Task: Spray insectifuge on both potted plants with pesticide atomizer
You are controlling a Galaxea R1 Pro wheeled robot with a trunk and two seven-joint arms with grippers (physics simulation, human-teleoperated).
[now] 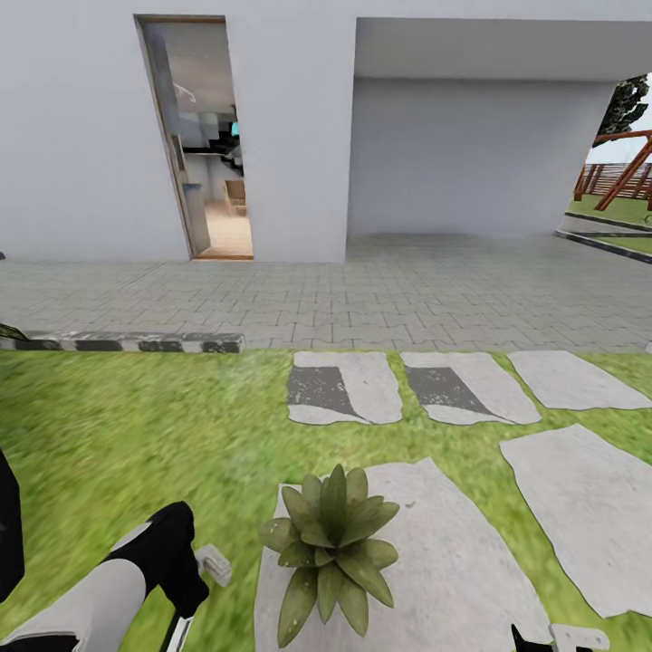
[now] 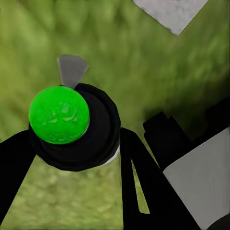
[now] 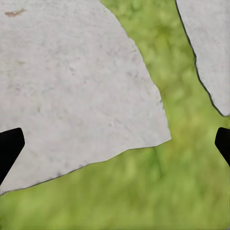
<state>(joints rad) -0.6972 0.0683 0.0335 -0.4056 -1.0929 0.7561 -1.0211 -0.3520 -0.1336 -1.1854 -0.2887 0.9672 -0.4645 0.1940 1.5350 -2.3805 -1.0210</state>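
There sat one potted plant point(image 1: 331, 543), a rosette of broad pointed green leaves, at the near left corner of a big pale stepping stone point(image 1: 453, 552) set in the lawn point(image 1: 118, 435); its pot was hidden under the leaves. Just to its left the left arm point(image 1: 127, 580) reached in over the grass, black and white, and at its end the left gripper point(image 2: 76, 143) had its black fingers point(image 2: 136, 177) closed around the pesticide atomizer point(image 2: 72, 127), a dark round body with a bright green cap point(image 2: 59, 114) and a small grey nozzle point(image 2: 72, 69) poking out beyond it. In the head view a pale grey bit point(image 1: 215, 563) showed between the arm and the plant, most likely part of the left gripper itself. Over on the right, the right gripper point(image 3: 115, 143) hung above the edge of a stone point(image 3: 72, 91) and a strip of grass, its two black fingertips point(image 3: 9, 146) spread wide apart with nothing between them. Farther off, three smaller stones point(image 1: 344, 388) lay in a row along the lawn's far edge, then grey paving point(image 1: 362, 299), a white wall point(image 1: 81, 136) with an open doorway point(image 1: 213, 145), and a wooden frame point(image 1: 625, 172) at the far right.
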